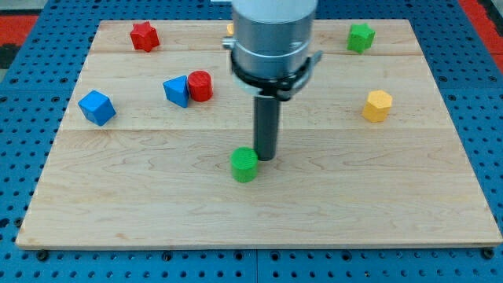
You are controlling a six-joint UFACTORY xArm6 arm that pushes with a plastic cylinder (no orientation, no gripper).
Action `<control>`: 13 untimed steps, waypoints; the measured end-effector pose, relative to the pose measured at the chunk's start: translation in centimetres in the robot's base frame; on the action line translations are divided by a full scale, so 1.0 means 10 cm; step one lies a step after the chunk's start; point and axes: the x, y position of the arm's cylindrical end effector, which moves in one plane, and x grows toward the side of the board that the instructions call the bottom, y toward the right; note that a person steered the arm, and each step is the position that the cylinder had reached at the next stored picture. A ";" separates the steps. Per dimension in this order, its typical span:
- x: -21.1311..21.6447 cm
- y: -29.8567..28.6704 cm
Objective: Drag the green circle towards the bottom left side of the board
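The green circle (pixel 245 164) sits a little below the middle of the wooden board (pixel 259 212), slightly toward the view's left of centre, with bare wood between it and the bottom left corner. My tip (pixel 266 159) is planted just beside it, on its upper right flank, so close that the dark rod looks to be touching the block's edge, though I cannot be sure of actual contact from here. The rod rises straight up into the big grey cylinder of the arm, which blocks part of the board's top edge. There is no gripper on this arm, so nothing shows that could be apart or together; it is only the bare rod. Over toward the view's upper left, a blue triangle (pixel 177 90) and a red cylinder (pixel 200 85) stand pressed side by side, the red one on the right. Further left and a bit lower is a blue cube (pixel 97 107), well apart from that pair. A red star (pixel 143 36) lies near the top left corner. Near the top right corner is a green block (pixel 361 37), its shape hard to make out. A yellow hexagon-like block (pixel 377 105) rests on the right side. The board lies on a blue pegboard counter (pixel 23 251), with a patch of red at the upper left corner of the view.
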 end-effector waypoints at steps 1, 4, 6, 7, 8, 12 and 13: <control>0.00 -0.49; 0.00 -0.50; -0.05 -0.34; -0.06 0.07; 0.21 -0.11; 0.37 -1.79; 0.27 -1.79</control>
